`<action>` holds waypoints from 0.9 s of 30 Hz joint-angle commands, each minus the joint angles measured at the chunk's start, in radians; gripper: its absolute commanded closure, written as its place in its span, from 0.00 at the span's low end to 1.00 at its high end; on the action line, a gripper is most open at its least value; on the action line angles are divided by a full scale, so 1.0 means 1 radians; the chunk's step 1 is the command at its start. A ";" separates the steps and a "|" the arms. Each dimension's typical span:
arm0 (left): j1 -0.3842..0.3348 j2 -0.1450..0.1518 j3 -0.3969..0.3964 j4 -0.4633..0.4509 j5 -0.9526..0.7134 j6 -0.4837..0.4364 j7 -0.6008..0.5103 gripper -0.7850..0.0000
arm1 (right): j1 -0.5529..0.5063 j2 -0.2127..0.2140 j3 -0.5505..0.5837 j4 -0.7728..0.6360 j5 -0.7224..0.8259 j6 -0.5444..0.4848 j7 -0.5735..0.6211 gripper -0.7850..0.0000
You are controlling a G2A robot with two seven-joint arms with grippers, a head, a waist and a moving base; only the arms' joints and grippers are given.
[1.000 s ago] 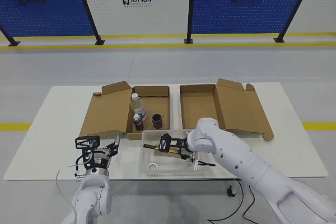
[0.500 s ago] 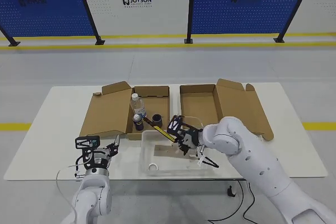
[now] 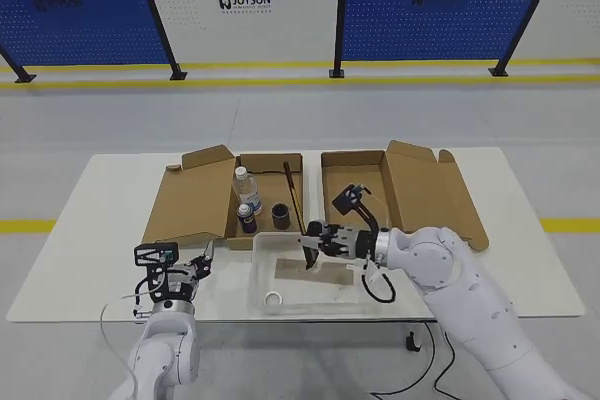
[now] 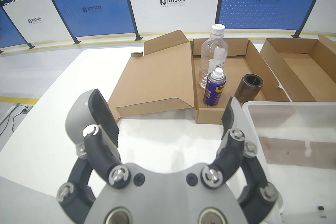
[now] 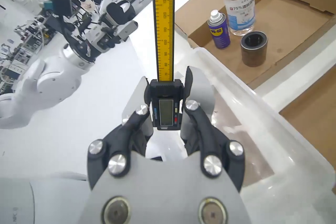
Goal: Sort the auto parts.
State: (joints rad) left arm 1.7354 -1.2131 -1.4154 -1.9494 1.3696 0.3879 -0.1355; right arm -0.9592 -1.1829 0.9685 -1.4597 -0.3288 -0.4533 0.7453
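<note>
A digital caliper with a yellow scale and a black display body is held by my right gripper, which is shut on the display body. In the top view the caliper hangs above the near edge of the left cardboard box, with the right gripper over the clear plastic bin. Inside that box stand a clear bottle, a blue spray can and a dark metal cylinder. My left gripper is open above the table's front left, holding nothing.
An open cardboard box lies at the right of the first one, with its lid folded out. A small white part lies in the bin's near corner. The table's left end is bare.
The right arm has lifted the caliper out of the bin and swung it from lying flat to pointing over the left box. The left arm has not moved.
</note>
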 commanded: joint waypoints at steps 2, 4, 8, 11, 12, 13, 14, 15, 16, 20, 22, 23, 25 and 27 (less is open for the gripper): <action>0.000 0.000 0.000 0.000 0.000 0.000 0.000 0.00 | 0.003 -0.001 -0.004 0.002 -0.007 0.006 -0.002 1.00; 0.000 0.000 0.000 0.000 0.000 0.000 0.000 0.00 | 0.005 -0.002 -0.008 -0.001 -0.016 0.009 -0.004 1.00; 0.000 0.000 0.000 0.000 0.000 0.000 0.000 0.00 | 0.010 -0.003 -0.011 -0.005 -0.032 0.018 -0.011 1.00; 0.000 0.000 0.000 0.000 0.000 0.000 0.000 0.00 | 0.018 -0.004 -0.011 -0.009 -0.047 0.029 -0.018 1.00; 0.000 0.000 0.000 0.000 0.000 0.000 0.000 0.00 | 0.021 -0.004 -0.008 -0.010 -0.054 0.035 -0.024 1.00; 0.000 0.000 0.000 0.000 0.000 0.000 0.000 0.00 | 0.024 -0.004 -0.004 -0.009 -0.060 0.042 -0.032 1.00; 0.000 0.000 0.000 0.000 0.000 0.000 0.000 0.00 | 0.028 -0.004 0.000 -0.010 -0.072 0.051 -0.040 1.00; 0.000 0.000 0.000 0.000 0.000 0.000 0.000 0.00 | 0.031 -0.003 0.006 -0.011 -0.083 0.062 -0.049 1.00; 0.000 0.000 0.000 0.000 0.000 0.000 0.000 0.00 | 0.035 -0.003 0.013 -0.012 -0.094 0.075 -0.060 1.00; 0.000 0.000 0.000 0.000 0.000 0.000 0.000 0.00 | 0.053 0.000 0.045 -0.007 -0.137 0.130 -0.099 1.00; 0.000 0.000 0.000 0.000 0.000 0.000 0.000 0.00 | 0.068 0.001 0.063 0.006 -0.167 0.169 -0.115 1.00; 0.000 0.000 0.000 0.000 0.000 0.000 0.000 0.00 | 0.074 0.001 0.070 0.014 -0.180 0.187 -0.120 1.00; 0.000 0.000 0.000 0.000 0.000 0.000 0.000 0.00 | 0.087 0.002 0.080 0.037 -0.211 0.229 -0.128 1.00; 0.000 0.000 0.000 0.000 0.000 0.000 0.000 0.00 | 0.101 0.001 0.088 0.066 -0.235 0.271 -0.135 1.00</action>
State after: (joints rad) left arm 1.7354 -1.2131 -1.4154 -1.9494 1.3696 0.3879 -0.1355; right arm -0.8637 -1.1809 1.0548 -1.4052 -0.5553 -0.1998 0.6121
